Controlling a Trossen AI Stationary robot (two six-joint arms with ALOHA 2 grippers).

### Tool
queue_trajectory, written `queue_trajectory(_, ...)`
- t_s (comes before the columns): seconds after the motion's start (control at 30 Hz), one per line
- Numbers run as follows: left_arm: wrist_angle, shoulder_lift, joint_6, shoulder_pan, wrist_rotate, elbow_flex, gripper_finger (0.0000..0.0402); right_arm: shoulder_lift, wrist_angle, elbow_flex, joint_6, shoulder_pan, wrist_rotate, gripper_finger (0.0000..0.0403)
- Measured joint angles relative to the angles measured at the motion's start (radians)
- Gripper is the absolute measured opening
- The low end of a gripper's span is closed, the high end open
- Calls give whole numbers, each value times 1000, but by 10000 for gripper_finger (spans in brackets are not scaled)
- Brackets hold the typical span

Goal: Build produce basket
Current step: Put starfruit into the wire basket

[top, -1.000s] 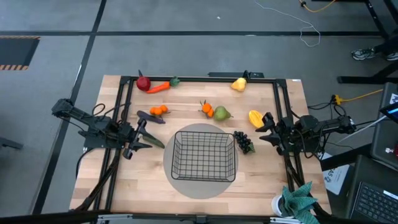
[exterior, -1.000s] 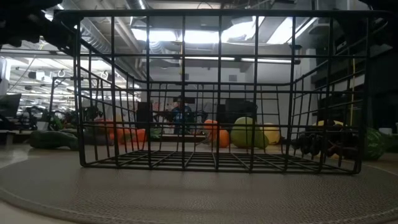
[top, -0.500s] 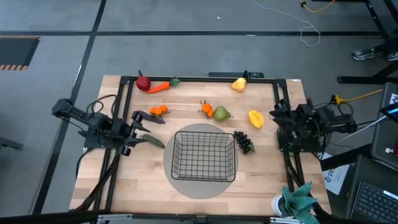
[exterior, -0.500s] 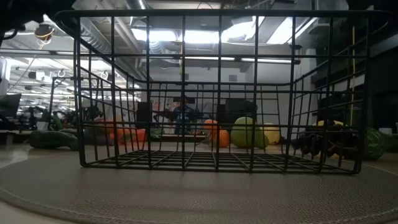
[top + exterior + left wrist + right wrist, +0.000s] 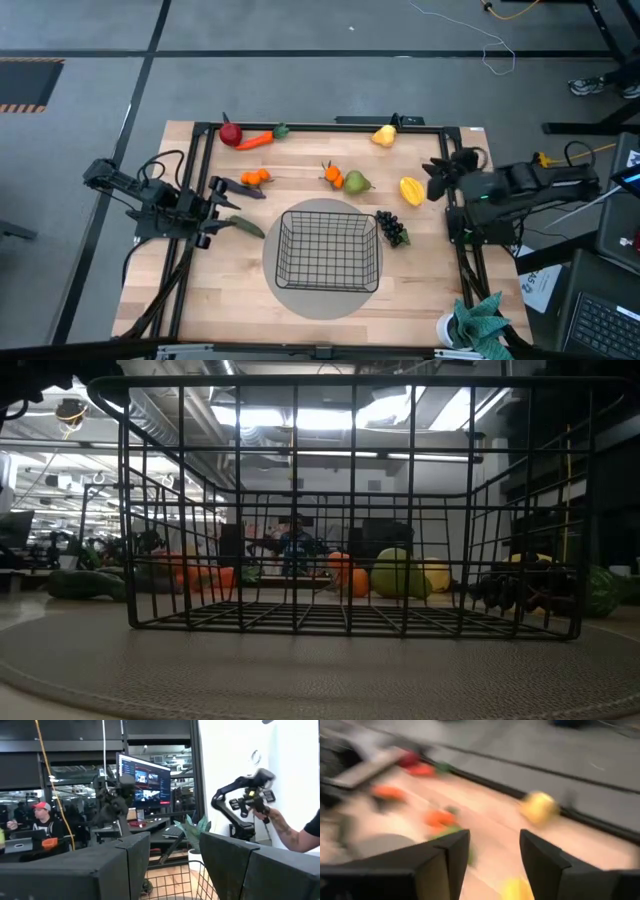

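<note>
From above, the basket [image 5: 328,250] sits empty on a round grey mat [image 5: 290,292] at the near middle of the table [image 5: 240,290], and all the produce lies outside it: red apple [image 5: 231,133] and carrot [image 5: 256,140] at the far left, small oranges [image 5: 254,177], a pear [image 5: 356,181], yellow pieces [image 5: 411,189], and grapes [image 5: 392,229] just beside the basket's right wall. The right pincer [image 5: 437,180], fingers apart, hovers just beside the yellow piece; the left pincer [image 5: 213,212] waits near the left rail. My guess is that the first pick is starting, calling for a descent onto that yellow piece.

At table height, the basket's wire walls [image 5: 350,500] stand tall, so any load must clear the rim.

The left wrist view shows its fingers [image 5: 125,865] apart with the basket beyond them.

The right wrist view shows separated fingers [image 5: 445,855] facing open tabletop, with room around the yellow pieces.
</note>
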Motion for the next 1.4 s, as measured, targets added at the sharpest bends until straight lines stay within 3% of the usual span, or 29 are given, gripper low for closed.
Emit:
queue_trajectory(0.13,0,0,0,0,-2,0,163,164,-268,42,258,-83,-105,165)
queue_trajectory(0.23,0,0,0,0,-2,0,163,250,-337,46,320,-161,-237,165)
queue_trajectory(0.43,1,0,0,0,-2,0,163,370,-273,44,203,-301,-411,165)
queue_trajectory(0.73,3,0,0,0,-2,0,163,529,-116,43,-101,-542,-647,165)
queue_trajectory(1.13,4,0,0,0,-1,0,163,775,-49,42,-204,-602,-662,165)
queue_trajectory(1.4,4,0,0,0,-1,0,163,835,-26,45,-230,-602,-671,165)
